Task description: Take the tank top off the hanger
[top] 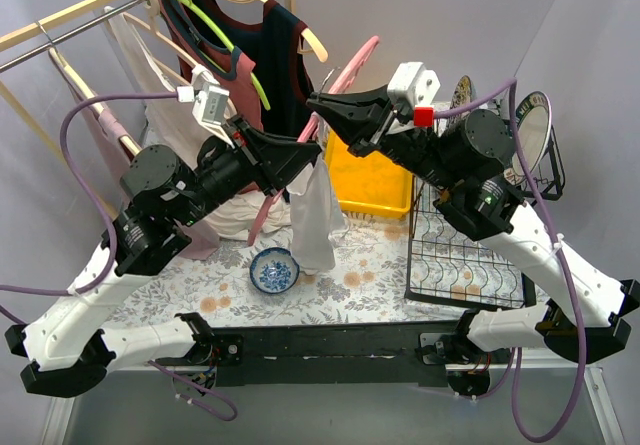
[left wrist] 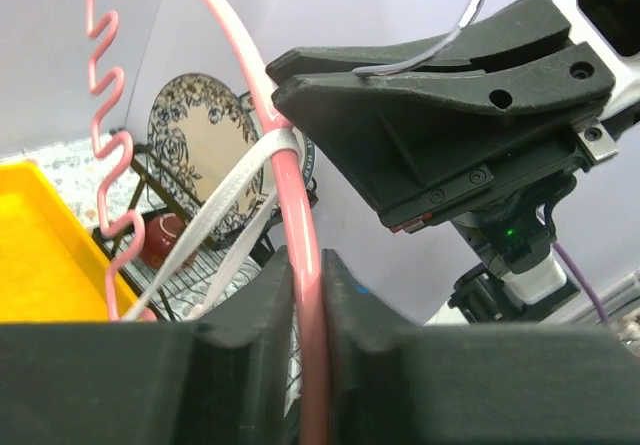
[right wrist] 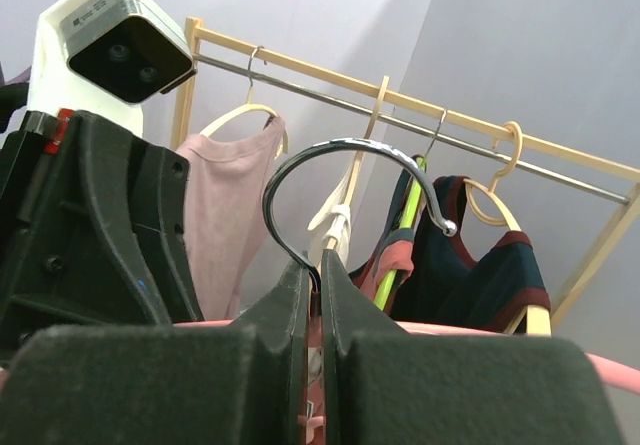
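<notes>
A pink hanger hangs in mid-air between my two grippers, in front of the clothes rail. A white tank top drapes down from it, its straps still looped over the pink bar. My left gripper is shut on the hanger's pink arm, which runs up between the jaws of this gripper. From the other side, my right gripper is shut on the base of the hanger's metal hook, pinched at the tips of that gripper.
Behind, a wooden rail carries several other garments on hangers. A yellow bin stands at the back centre. A wire rack with plates stands on the right. A blue-and-white bowl sits below the tank top.
</notes>
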Controlling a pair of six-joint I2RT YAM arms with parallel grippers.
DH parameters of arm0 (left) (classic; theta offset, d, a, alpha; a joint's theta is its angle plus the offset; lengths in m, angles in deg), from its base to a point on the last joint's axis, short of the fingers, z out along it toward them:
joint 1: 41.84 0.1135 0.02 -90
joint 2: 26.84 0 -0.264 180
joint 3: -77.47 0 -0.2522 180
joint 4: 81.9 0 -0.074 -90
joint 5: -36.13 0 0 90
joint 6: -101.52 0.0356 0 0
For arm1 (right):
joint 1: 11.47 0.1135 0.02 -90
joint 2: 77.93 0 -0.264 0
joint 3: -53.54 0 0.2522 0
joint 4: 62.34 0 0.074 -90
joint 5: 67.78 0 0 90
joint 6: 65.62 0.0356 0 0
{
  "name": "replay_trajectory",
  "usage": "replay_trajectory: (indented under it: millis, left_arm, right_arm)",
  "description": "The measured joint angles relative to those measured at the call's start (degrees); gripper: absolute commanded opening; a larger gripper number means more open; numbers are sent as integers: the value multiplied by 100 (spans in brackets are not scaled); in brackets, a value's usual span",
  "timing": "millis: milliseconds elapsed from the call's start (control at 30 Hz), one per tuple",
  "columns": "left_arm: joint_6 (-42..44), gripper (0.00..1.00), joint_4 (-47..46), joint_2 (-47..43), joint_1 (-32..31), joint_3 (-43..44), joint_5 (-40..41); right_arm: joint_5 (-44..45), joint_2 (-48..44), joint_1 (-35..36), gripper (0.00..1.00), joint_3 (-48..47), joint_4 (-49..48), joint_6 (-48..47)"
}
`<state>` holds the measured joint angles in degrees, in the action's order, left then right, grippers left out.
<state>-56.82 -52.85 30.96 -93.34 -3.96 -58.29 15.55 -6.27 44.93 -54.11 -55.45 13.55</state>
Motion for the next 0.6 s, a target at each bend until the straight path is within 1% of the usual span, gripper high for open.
replay_trajectory:
  millis: [67, 167, 400, 500, 600]
  left_arm:
    - [85, 70, -2, 22, -4, 87, -114]
    - [234, 79, 85, -55, -24, 153, -275]
    - [793, 81, 774, -343, -37, 721, -245]
    - [1032, 81, 883, -546, -37, 807, -212]
    - [1235, 78, 938, -669, -37, 852, -232]
  right_arm:
    - [15, -35, 2, 1, 0, -52, 48]
    - [74, -70, 2, 1, -13, -101, 136]
    - [109, -245, 0, 1, -210, 144, 208]
    - [-81, -474, 0, 1, -212, 297, 280]
    - [-393, -704, 0, 1, -210, 376, 385]
